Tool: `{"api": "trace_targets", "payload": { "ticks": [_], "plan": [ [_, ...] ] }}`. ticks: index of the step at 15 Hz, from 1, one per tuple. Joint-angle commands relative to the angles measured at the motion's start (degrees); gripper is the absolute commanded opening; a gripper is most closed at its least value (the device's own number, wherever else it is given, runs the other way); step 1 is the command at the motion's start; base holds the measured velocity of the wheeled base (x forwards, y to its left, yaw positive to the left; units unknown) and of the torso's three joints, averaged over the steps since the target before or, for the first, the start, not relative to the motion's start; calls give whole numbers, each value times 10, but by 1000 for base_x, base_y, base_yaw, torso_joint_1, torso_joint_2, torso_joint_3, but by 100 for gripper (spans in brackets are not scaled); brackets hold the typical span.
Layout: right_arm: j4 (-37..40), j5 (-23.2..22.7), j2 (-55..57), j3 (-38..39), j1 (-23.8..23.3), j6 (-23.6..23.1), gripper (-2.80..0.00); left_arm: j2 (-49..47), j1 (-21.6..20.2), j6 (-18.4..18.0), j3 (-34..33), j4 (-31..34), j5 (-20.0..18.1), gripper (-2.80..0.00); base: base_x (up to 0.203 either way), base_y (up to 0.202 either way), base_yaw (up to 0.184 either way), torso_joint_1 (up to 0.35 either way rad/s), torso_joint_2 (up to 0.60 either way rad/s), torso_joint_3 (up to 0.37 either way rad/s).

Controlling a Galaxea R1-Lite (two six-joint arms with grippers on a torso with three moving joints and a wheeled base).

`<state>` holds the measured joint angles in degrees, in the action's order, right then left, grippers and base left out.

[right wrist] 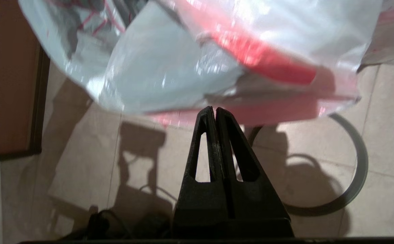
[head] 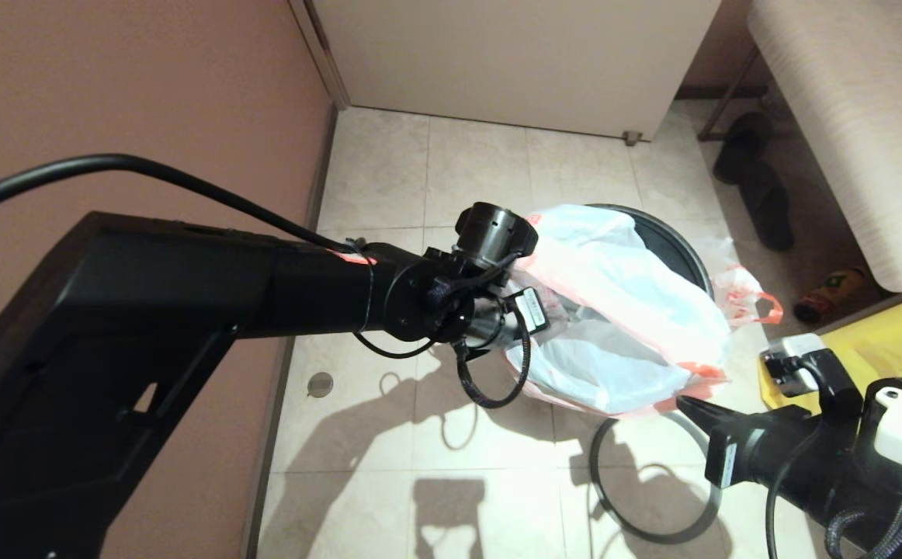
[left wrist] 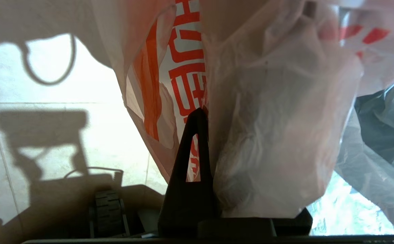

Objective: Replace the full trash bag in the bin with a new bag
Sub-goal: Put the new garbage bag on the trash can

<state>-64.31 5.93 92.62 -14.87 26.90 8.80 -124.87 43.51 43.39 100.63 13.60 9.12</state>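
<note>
My left gripper (left wrist: 203,135) is clamped on a gathered fold of a thin white bag (head: 622,310) with a pink-red rim and red print; in the left wrist view 1 dark finger (left wrist: 190,169) shows at lower centre and the film bunches against it, hiding the other. In the head view this arm crosses from the left edge to the centre of the frame, holding the bag at its left side so that the film drapes over the bin (head: 672,241), whose black wall shows at upper centre-right. I cannot tell from these views whether cups or bottles lie inside the film, so I judge only tentatively that this is the new bag being spread over the mouth, or else the full one being lifted out.

My right gripper (right wrist: 215,113) has its 2 fingers pressed together on nothing, its tip just below the bag's lower pink edge, at lower right of the head view. I judge it is placed there to take that hanging edge.

The grey hoop (head: 645,497) lies flat on the tiled floor (head: 389,171) at lower centre, off the bin, presumably so the bag's rim is free. A yellow bag (head: 901,334) sits at the right edge.
</note>
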Motion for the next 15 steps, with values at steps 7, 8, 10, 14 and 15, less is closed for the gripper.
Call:
{"api": "trace_targets", "payload": {
  "ticks": [7, 8, 10, 14, 15],
  "plan": [
    [-185, 47, 85, -14, -61, -43, -280, 1, 9, 4, -4, 3, 0, -280, 0, 0, 0, 0, 0, 0],
    [-186, 47, 85, -19, -64, -43, -280, 1, 11, 4, -7, 3, 0, -280, 0, 0, 0, 0, 0, 0],
    [-185, 49, 85, -30, -68, -42, -280, 1, 16, 3, -12, 3, 0, -280, 0, 0, 0, 0, 0, 0],
    [-176, 51, 86, -60, -71, -42, -280, 1, 30, 1, -36, 1, 0, -280, 0, 0, 0, 0, 0, 0],
    [-164, 52, 84, -69, -72, -42, -280, 1, 33, 1, -43, 0, 0, -280, 0, 0, 0, 0, 0, 0]
  ]
}}
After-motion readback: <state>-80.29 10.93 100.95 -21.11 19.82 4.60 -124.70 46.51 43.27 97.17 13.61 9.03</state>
